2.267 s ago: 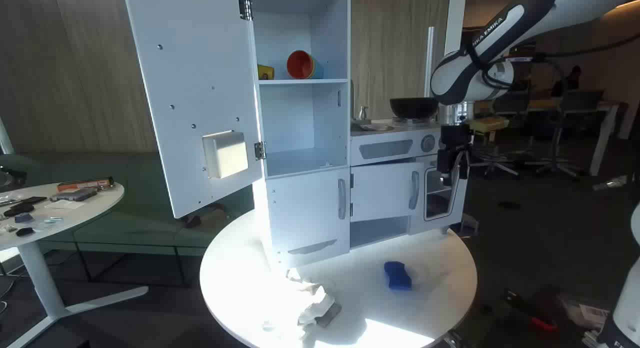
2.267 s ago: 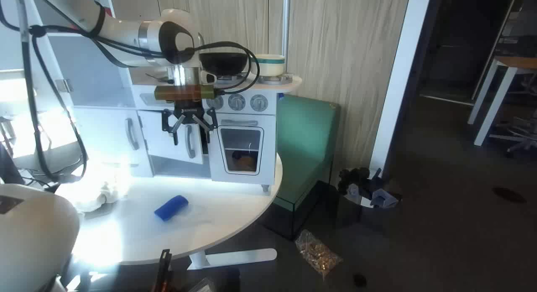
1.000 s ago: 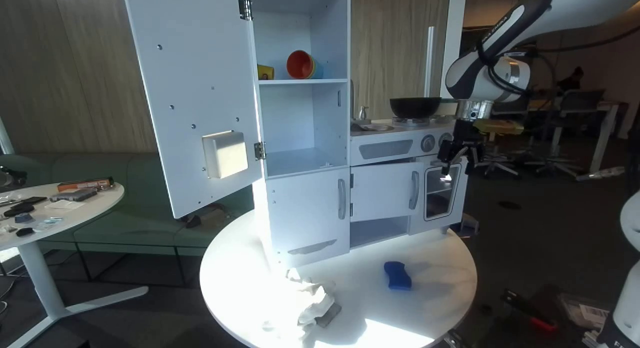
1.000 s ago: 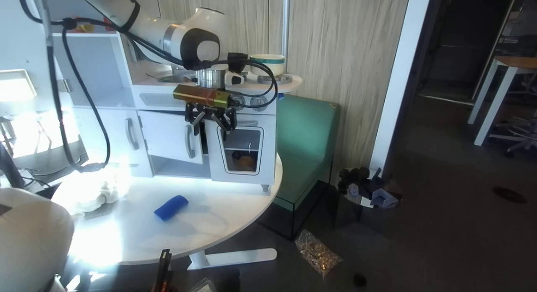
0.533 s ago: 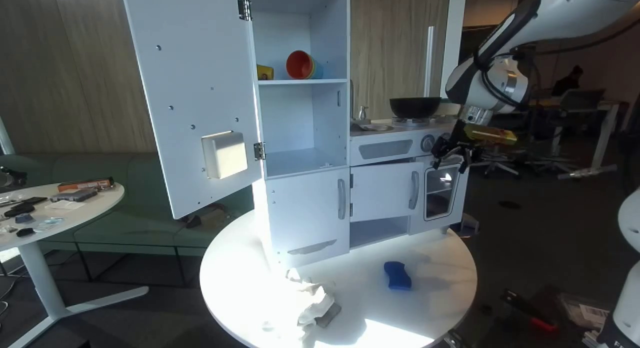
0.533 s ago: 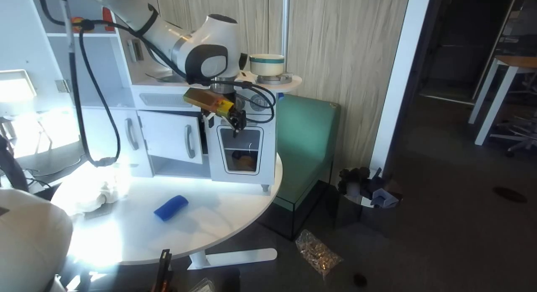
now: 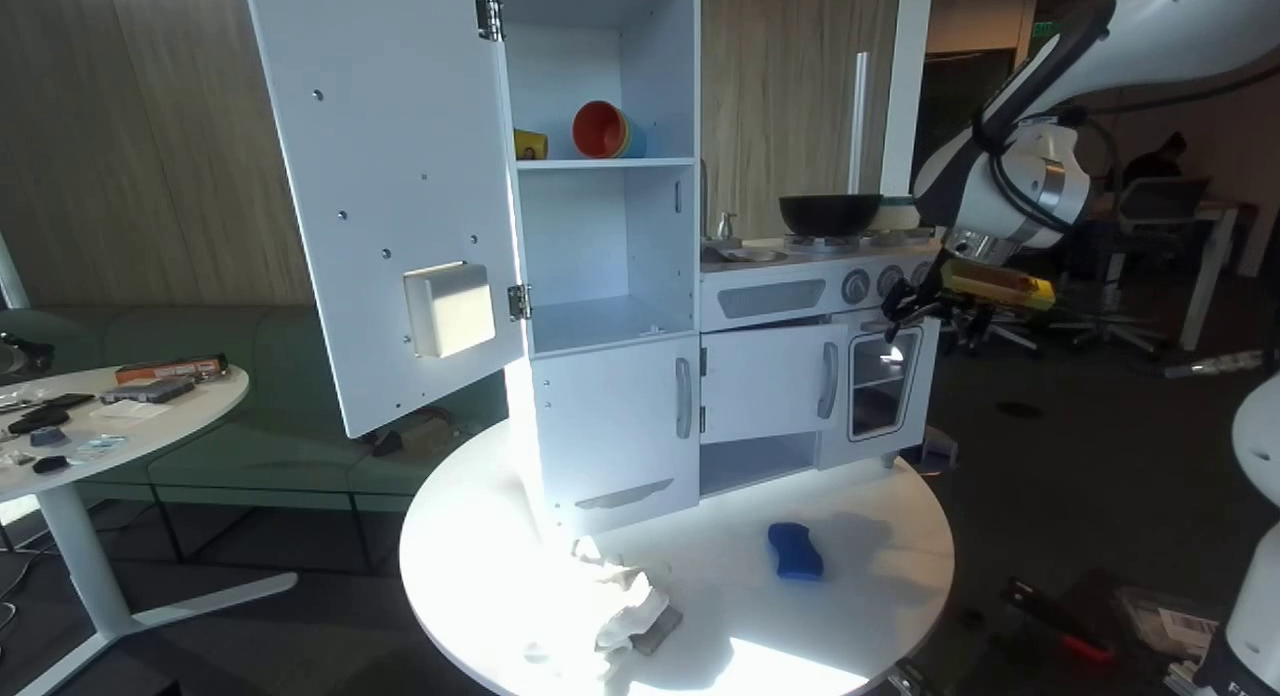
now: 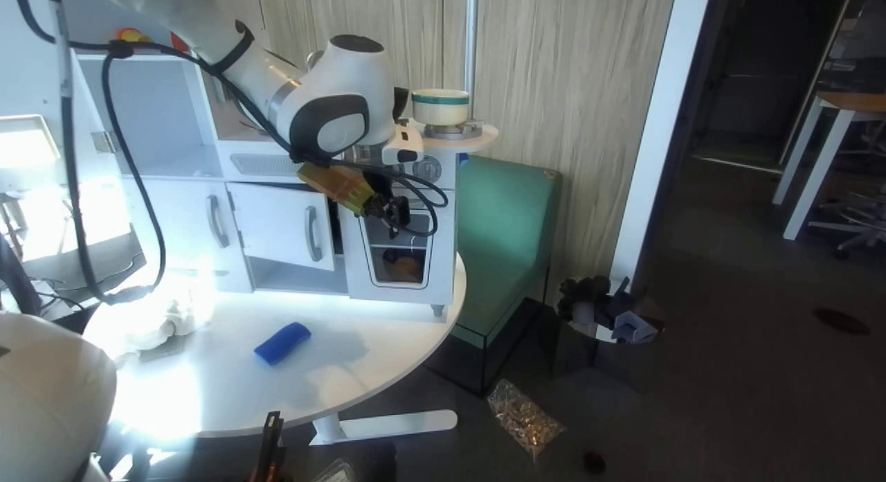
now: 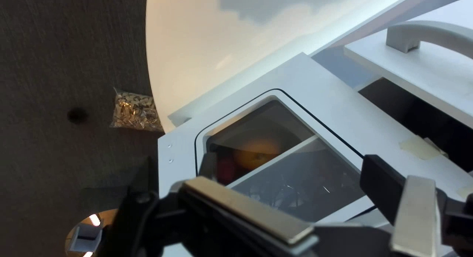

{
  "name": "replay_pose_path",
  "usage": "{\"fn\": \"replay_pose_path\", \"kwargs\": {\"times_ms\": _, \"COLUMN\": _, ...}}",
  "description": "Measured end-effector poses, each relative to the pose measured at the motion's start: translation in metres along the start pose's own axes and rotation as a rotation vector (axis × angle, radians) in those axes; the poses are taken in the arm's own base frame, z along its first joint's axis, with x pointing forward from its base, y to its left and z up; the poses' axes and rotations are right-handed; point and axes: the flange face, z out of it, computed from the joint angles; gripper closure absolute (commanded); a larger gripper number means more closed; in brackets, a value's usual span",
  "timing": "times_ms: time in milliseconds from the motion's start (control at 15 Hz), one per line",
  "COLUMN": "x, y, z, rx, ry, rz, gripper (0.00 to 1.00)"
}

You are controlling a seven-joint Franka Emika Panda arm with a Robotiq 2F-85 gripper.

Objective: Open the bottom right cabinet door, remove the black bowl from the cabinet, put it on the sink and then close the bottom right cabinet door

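Facing the oven door, the Robotiq gripper stands wide and unladen, probably angled to pull it; the presumed black bowl sits at its 6 o'clock, behind the window.

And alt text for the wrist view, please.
Open robot hand before a toy oven door, a dim orange shape behind its glass. At right, a cabinet door stands ajar; at left, a clear plastic bag lies on the floor.
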Motion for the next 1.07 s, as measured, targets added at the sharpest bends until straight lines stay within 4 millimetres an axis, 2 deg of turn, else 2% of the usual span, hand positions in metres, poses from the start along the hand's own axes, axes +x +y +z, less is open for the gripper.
{"fn": "replay_pose_path", "kwargs": {"times_ms": 267, "x": -0.019, "y": 0.023, "z": -0.021, "rx": 0.079, "ry": -0.022, "rz": 0.116, "gripper": 0.00}}
{"fn": "replay_pose_path", "kwargs": {"times_ms": 533, "x": -0.018, "y": 0.028, "z": -0.042, "rx": 0.137, "ry": -0.035, "rz": 0.316, "gripper": 0.00}}
{"fn": "replay_pose_path", "kwargs": {"times_ms": 867, "x": 0.001, "y": 0.012, "z": -0.042, "rx": 0.161, "ry": -0.045, "rz": 0.591, "gripper": 0.00}}
{"fn": "replay_pose_path", "kwargs": {"times_ms": 1067, "x": 0.013, "y": 0.013, "z": -0.032, "rx": 0.159, "ry": -0.046, "rz": 0.739, "gripper": 0.00}}
